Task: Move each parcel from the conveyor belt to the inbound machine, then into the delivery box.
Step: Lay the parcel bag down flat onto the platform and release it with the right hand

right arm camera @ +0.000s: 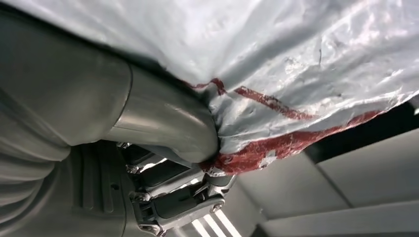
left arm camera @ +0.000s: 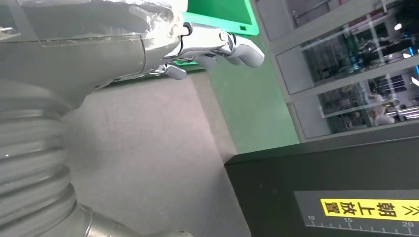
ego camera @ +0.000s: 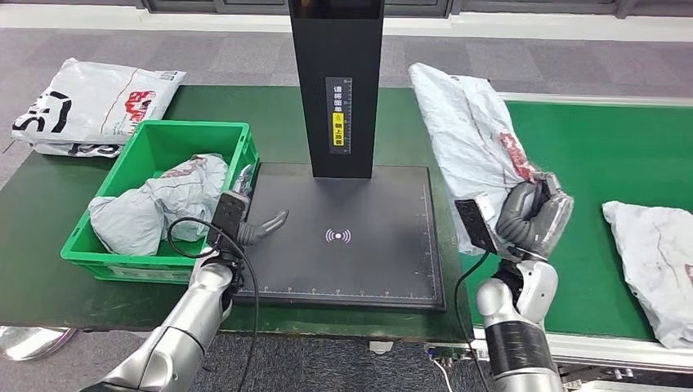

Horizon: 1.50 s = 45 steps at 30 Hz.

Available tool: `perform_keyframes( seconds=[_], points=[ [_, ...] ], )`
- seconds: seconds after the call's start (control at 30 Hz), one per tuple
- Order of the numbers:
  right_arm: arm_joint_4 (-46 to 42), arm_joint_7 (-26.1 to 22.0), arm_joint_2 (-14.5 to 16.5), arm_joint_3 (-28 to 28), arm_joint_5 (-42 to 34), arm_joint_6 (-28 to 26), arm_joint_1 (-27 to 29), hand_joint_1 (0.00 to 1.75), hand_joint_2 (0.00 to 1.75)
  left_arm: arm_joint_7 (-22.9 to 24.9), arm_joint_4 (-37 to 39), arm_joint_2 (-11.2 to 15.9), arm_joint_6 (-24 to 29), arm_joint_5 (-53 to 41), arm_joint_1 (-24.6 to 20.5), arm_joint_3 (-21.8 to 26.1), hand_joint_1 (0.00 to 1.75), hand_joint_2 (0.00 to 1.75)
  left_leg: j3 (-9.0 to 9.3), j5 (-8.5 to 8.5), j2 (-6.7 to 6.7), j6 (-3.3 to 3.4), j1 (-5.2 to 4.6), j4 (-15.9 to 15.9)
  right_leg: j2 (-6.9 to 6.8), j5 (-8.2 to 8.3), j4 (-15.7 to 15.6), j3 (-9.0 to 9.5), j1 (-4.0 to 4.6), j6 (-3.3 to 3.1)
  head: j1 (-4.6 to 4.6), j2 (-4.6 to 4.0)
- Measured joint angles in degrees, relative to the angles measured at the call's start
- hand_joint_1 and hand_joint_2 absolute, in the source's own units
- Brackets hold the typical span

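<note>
A long grey parcel with red print (ego camera: pixel 470 139) is held up over the conveyor belt's (ego camera: pixel 605 155) left edge, beside the black inbound machine plate (ego camera: pixel 368 269). My right hand (ego camera: pixel 535 214) grips its near end; in the right wrist view the thumb (right arm camera: pixel 168 123) presses into the crumpled parcel (right arm camera: pixel 296 74). My left hand (ego camera: pixel 249 224) hovers empty over the plate's left edge, next to the green delivery box (ego camera: pixel 192 131), its fingers (left arm camera: pixel 212 47) spread apart. A grey parcel (ego camera: pixel 163 204) lies inside the box.
The machine's black post (ego camera: pixel 337 82) rises at the back of the plate. Another grey parcel (ego camera: pixel 654 253) lies further right on the belt. A white bag (ego camera: pixel 94 106) rests on the table behind the box.
</note>
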Motion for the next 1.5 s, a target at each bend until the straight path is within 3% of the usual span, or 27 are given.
perform_keyframes(
  seconds=[0.1, 0.23, 0.3, 0.57, 1.1, 1.37, 1.4, 1.5],
  points=[
    [0.21, 2.59, 0.67, 5.81, -1.59, 2.59, 0.51, 1.75, 1.75, -0.09, 0.15, -0.34, 0.17, -0.37, -0.83, 0.00, 0.00, 1.75, 0.00, 0.01, 0.00, 0.00, 0.00, -0.01, 0.00, 0.00, 0.00, 0.01, -0.01, 0.00, 0.00, 0.00],
    [4.34, 6.74, 0.47, 14.55, -2.10, 21.18, 0.74, 1.75, 1.75, -0.14, 0.51, -0.44, -0.81, -0.12, -1.66, 0.00, 0.00, 1.75, 0.02, 0.01, 0.06, 0.00, 0.01, 0.00, 0.06, 0.01, 0.00, 0.00, 0.00, -0.01, 0.01, 0.00],
    [7.69, 7.03, 0.39, 18.73, -2.52, 25.93, 1.07, 1.75, 1.75, -0.17, 0.76, -0.53, -0.89, 0.10, -2.14, 0.00, 0.00, 1.75, -0.01, 0.02, 0.01, 0.00, 0.00, 0.01, 0.00, 0.02, 0.00, -0.03, -0.01, -0.01, 0.00, 0.00],
    [12.79, 7.29, -0.39, 25.11, -3.46, 25.16, 1.03, 1.75, 1.75, -0.15, 1.39, -0.65, -0.83, 0.31, -2.63, 0.00, 0.00, 1.75, -0.06, 0.01, -0.07, -0.01, -0.01, 0.01, -0.04, 0.00, -0.01, -0.03, -0.02, 0.00, 0.00, 0.00],
    [13.82, 7.28, -0.96, 25.83, -3.54, 25.25, 0.77, 1.75, 1.75, -0.15, 1.59, -0.65, -0.82, 0.38, -2.67, 0.00, 0.00, 1.75, -0.05, 0.01, -0.06, -0.01, -0.01, 0.01, -0.04, 0.01, -0.01, -0.03, -0.02, 0.00, 0.00, 0.00],
    [15.21, 7.50, -2.04, 28.70, -3.50, 29.55, 0.29, 1.75, 1.75, -0.08, 2.27, -1.21, -0.48, 1.10, -3.61, 0.00, 0.00, 1.75, -0.03, 0.01, -0.06, 0.00, -0.02, 0.02, -0.04, 0.01, -0.01, -0.02, -0.02, 0.00, 0.00, 0.00],
    [15.50, 7.89, -2.25, 29.07, -3.47, 30.29, 0.33, 1.68, 1.75, -0.03, 2.30, -1.38, -0.32, 1.17, -3.67, 0.00, 0.00, 1.75, -0.03, 0.01, -0.05, 0.00, -0.02, 0.02, -0.04, 0.01, -0.01, -0.02, -0.02, 0.00, 0.00, 0.00],
    [16.04, 10.41, -2.89, 30.34, -2.70, 32.74, 0.39, 0.38, 1.75, 0.66, 2.22, -1.86, 0.14, 1.20, -3.68, 0.00, 0.00, 1.75, 0.02, 0.01, -0.03, 0.00, -0.02, 0.02, -0.02, 0.01, -0.02, 0.01, -0.02, 0.00, 0.00, 0.00]
  ],
)
